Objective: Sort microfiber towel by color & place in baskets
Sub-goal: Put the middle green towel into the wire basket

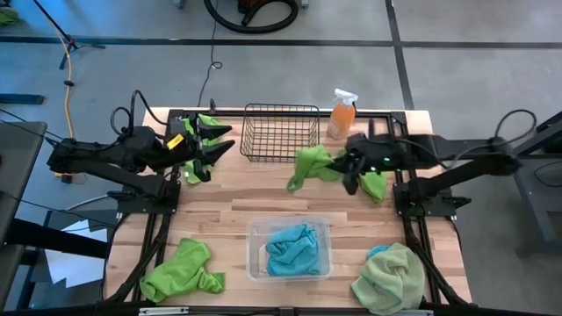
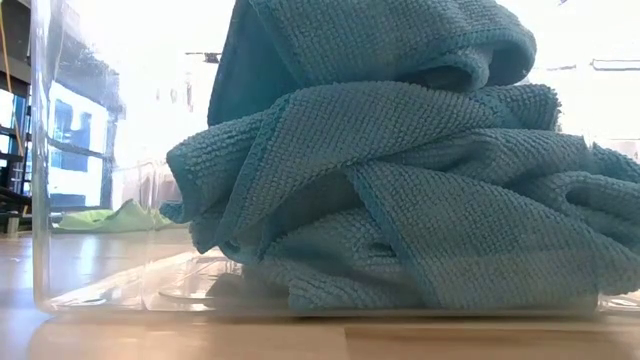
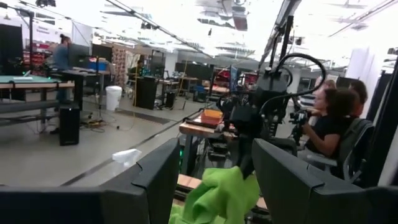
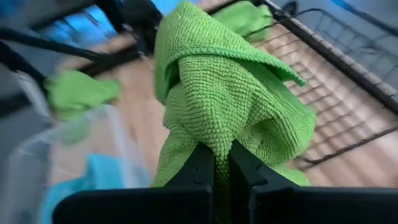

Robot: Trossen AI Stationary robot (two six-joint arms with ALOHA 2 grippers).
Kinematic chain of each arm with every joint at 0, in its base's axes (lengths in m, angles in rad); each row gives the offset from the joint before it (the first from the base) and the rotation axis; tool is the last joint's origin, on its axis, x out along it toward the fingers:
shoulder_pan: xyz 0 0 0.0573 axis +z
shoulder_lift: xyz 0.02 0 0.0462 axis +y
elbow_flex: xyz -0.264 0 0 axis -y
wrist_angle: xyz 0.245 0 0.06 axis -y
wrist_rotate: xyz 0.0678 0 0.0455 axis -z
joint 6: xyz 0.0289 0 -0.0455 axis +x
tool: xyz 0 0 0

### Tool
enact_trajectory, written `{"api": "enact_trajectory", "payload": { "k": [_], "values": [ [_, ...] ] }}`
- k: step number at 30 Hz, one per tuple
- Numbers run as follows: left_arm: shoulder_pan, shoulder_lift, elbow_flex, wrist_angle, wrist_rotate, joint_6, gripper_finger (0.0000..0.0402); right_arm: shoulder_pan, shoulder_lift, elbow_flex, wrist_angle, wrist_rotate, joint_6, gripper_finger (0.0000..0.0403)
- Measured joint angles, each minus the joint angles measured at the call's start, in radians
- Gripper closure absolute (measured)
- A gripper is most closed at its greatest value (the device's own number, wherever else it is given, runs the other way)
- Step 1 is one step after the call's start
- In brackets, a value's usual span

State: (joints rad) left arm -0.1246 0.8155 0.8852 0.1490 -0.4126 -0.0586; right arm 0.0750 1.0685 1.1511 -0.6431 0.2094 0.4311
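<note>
Behind our desk (image 1: pixel 263 215) lies grey workshop floor. Our right end effector (image 1: pixel 349 167) pinches a lime green towel (image 1: pixel 314 164), the black wire basket (image 1: pixel 281 132) just ahead. We should lift clear above its rim, then release. Left end effector (image 1: pixel 211 145), fingers spread, waits.

A pale wooden table (image 1: pixel 219 219) carries everything. At its far edge stands a black wire basket (image 1: pixel 281 132) with an orange spray bottle (image 1: pixel 342 115) just beside it. Near the front sits a clear tub (image 1: pixel 255 263). A lime towel (image 1: pixel 183 270) lies at the front left corner, a sage towel (image 1: pixel 391 279) at the front right.
</note>
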Motion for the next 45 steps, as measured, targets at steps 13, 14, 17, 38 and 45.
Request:
{"api": "enact_trajectory", "payload": {
  "k": [13, 14, 17, 38, 45],
  "values": [
    [0.0, 0.0, 0.0, 0.003, -0.003, 0.009, 0.0213, -0.027, -0.189, -0.41, 0.882, -0.207, -0.359, 0.0402],
    [0.0, 0.0, 0.0, 0.0, -0.003, 0.009, 0.0213, -0.036, -0.176, -0.409, 0.903, -0.231, -0.364, 0.0402],
    [0.0, 0.0, 0.0, -0.01, -0.003, 0.009, 0.0213, -0.06, -0.126, -0.38, 0.918, -0.296, -0.386, 0.0402],
    [0.0, 0.0, 0.0, -0.077, -0.035, -0.016, 0.0213, -0.459, 0.344, 0.214, 0.508, -0.391, -0.314, 0.0402],
    [0.0, 0.0, 0.0, -0.077, -0.072, -0.016, 0.0213, -0.542, 0.574, 0.554, 0.119, -0.265, -0.145, 0.0402]
  ]
}}
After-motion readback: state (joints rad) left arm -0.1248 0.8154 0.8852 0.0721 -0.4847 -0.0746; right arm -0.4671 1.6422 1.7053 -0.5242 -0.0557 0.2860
